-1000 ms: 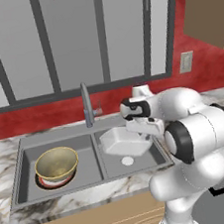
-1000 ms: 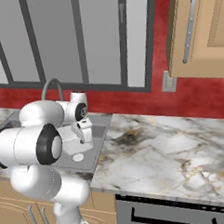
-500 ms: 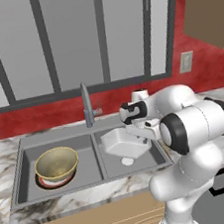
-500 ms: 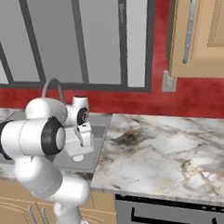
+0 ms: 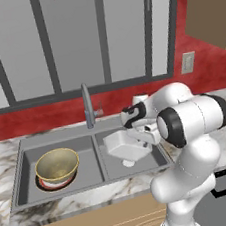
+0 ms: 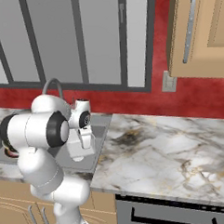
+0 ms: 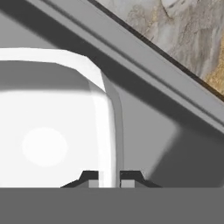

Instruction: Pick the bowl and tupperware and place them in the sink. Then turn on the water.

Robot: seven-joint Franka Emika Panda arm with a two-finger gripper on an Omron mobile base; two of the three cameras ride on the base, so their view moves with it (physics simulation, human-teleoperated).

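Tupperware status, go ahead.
Gripper shut on tupperware wall, over right basin of sink. Bowl already in left basin. Faucet dry. Nothing in the way.

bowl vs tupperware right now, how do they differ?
The bowl is round and olive-gold; the tupperware is rectangular and white. The bowl sits free in the left basin of the sink; the tupperware is over the right basin, tilted, its wall pinched by the gripper. The bowl rests on something red; the tupperware does not. Both are open-topped.
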